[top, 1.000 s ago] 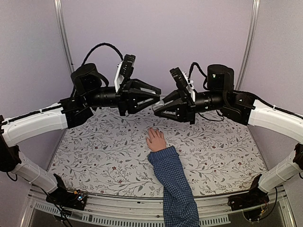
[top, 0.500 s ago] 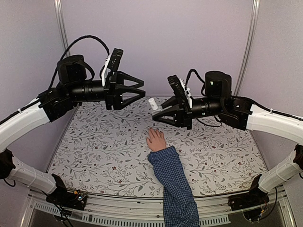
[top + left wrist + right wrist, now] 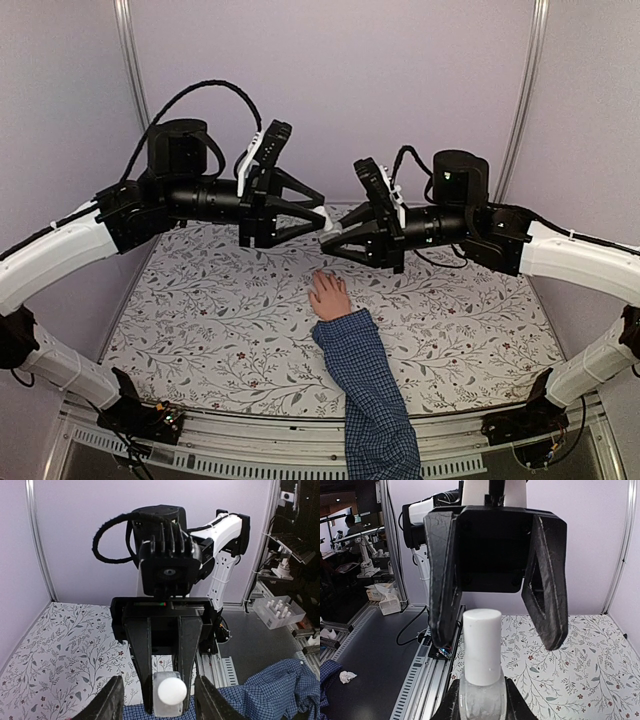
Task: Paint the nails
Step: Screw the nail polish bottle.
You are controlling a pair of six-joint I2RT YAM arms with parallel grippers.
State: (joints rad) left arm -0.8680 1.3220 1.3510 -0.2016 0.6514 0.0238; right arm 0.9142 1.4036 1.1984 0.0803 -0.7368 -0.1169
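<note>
**Left open at the cap, right holding the bottle**

Your right gripper point(image 3: 333, 242) is clamped on the polish bottle point(image 3: 480, 696). Your left gripper point(image 3: 320, 213) stands open, one finger on each side of the white cap point(image 3: 481, 645), not touching it. The nails point(image 3: 322, 277) rest on the table point(image 3: 200, 320) well below both grippers.

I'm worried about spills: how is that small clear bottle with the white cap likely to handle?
The bottle looks like clear glass: probably rigid, smooth, slippery, breakable if dropped. Narrow with a tall white cap, it would likely tip easily when stood up. The right gripper pinches only its body, so it might twist.
</note>
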